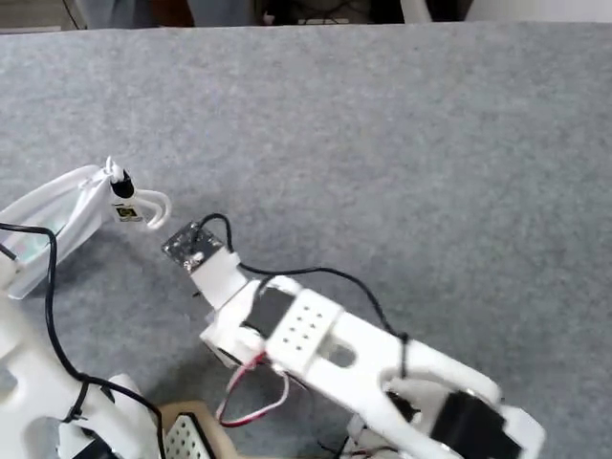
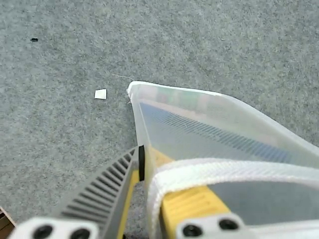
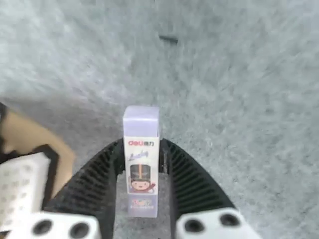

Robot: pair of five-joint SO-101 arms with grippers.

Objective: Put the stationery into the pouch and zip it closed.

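A translucent white pouch (image 1: 59, 212) lies at the table's left side, its zip pull (image 1: 120, 182) and white ring tag (image 1: 148, 206) pointing toward the centre. My left gripper (image 2: 149, 169) is shut on the pouch (image 2: 209, 129) beside its white zip band (image 2: 209, 169). A small lilac-and-white eraser (image 3: 141, 124) stands upright between the black ribbed fingers (image 3: 102, 172) of my right gripper (image 3: 142, 147), which is shut on it above the grey mat. The right arm (image 1: 306, 330) lies from the lower right toward the pouch, and its wrist camera board (image 1: 188, 245) stops just short of the ring tag.
Grey felt mat (image 1: 402, 143) covers the table, open at the back and right. A tan block with a white perforated part (image 1: 186, 432) sits at the front edge between the arms. A white paper scrap (image 2: 100, 93) lies near the pouch corner. Black cables (image 1: 48, 316) trail along the left arm.
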